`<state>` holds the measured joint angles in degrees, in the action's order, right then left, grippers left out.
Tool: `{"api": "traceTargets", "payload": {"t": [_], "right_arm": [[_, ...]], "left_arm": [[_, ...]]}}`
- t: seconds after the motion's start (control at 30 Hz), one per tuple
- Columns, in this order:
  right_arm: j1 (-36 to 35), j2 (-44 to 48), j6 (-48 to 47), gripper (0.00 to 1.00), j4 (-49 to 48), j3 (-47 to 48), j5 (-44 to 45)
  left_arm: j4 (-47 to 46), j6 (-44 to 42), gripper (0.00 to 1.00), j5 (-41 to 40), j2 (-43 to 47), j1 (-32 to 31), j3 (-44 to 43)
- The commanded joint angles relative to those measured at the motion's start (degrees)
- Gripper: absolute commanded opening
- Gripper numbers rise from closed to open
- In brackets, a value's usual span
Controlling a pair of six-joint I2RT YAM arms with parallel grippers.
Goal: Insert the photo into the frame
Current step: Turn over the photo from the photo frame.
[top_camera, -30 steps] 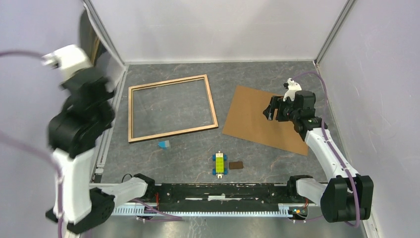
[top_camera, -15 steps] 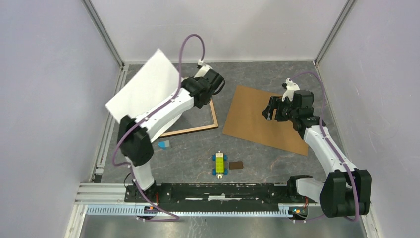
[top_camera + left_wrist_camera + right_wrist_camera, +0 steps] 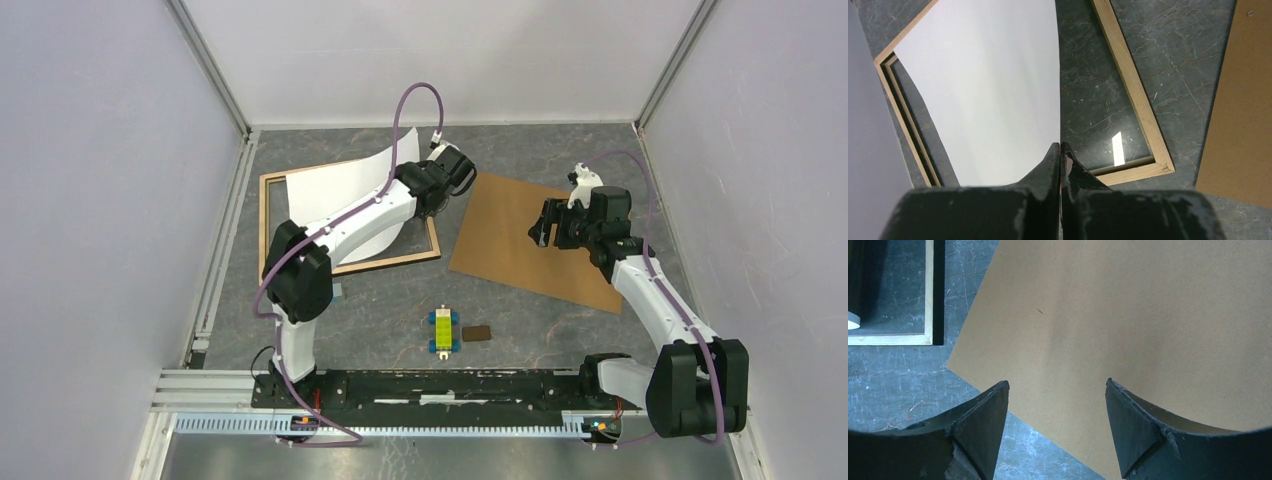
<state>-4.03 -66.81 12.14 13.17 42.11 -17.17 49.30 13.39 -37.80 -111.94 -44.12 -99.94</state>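
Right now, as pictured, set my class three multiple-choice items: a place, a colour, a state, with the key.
1. Where is the brown board relative to the frame? A inside it; B on the table, to its right; C leaning on it.
2. What colour is the photo's visible side? A black; B brown; C white.
3. How is the right gripper? A open over the board; B shut on the board; C shut on the photo.
Key: 1 B, the top view shows it flat beside the right rail. 2 C, the sheet pinched by the left gripper is plain white. 3 A, its fingers stand wide apart, empty.
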Motion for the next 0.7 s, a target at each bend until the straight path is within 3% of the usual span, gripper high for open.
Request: {"api": "traceTargets", "payload": {"t": [0.0, 0.37, 0.67], "right_arm": [[-0.17, 0.01, -0.66, 0.76, -3.35, -1.05, -0.31], [-0.18, 0.36, -0.57, 0.77, -4.64, -2.63, -0.44], [-0.18, -0.44, -0.16, 0.76, -5.95, -3.14, -2.04]], "left_arm": [[-2.24, -1.76, 0.02, 1.83, 0.69, 0.13, 2.28], [5.66, 7.89, 0.02, -4.52, 2.71, 1.49, 5.08], [9.09, 13.41, 0.02, -2.39, -0.41, 1.23, 0.91]]}}
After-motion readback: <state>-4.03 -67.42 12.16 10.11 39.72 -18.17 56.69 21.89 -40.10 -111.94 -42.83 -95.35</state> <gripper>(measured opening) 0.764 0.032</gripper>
